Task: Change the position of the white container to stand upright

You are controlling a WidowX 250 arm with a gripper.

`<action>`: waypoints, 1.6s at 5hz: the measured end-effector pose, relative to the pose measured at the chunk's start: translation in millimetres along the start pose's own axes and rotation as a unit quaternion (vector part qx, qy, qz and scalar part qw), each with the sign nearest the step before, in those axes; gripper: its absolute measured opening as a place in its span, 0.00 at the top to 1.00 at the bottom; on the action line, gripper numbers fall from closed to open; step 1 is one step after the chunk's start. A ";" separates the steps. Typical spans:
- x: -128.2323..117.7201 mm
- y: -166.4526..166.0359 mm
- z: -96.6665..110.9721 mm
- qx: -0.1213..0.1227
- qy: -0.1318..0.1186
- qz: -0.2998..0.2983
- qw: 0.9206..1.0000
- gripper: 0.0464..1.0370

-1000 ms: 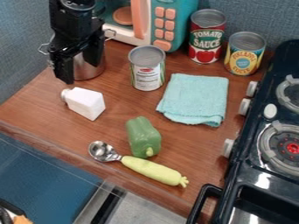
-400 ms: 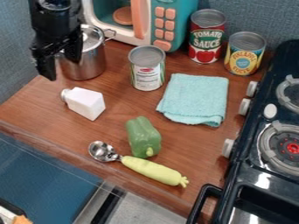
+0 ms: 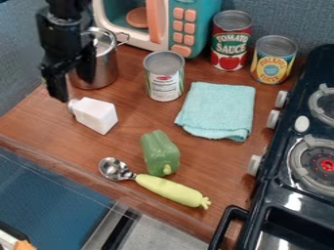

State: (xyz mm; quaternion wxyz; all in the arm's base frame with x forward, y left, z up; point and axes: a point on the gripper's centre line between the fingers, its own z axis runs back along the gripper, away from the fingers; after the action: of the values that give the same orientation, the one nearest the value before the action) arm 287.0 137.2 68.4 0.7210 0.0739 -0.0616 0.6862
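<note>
With 12 o'clock at the top of the view, the white container (image 3: 96, 115) lies on its side on the counter (image 3: 140, 114), at about 5 o'clock from the claw (image 3: 73, 91). The claw is released, its two fingers spread apart and pointing down. Its lower fingertip is right by the container's cap (image 3: 72, 105), which points to about 10 o'clock; whether they touch, I cannot tell. From the container, the metal pot (image 3: 104, 70) stands at 12 o'clock, partly behind the claw, the small can (image 3: 163, 80) at 2, and the green pepper (image 3: 160, 152) lies at 4
</note>
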 end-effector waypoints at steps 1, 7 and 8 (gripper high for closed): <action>-8.8 -0.6 -3.9 0.002 0.002 -0.003 1.000 0.04; 11.4 4.4 -35.9 0.029 0.006 -0.006 1.000 0.04; 11.7 4.9 -40.9 0.033 0.006 -0.003 0.999 0.04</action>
State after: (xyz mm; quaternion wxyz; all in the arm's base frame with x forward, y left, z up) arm 282.2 156.7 30.6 0.7209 0.0933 -0.0346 0.6858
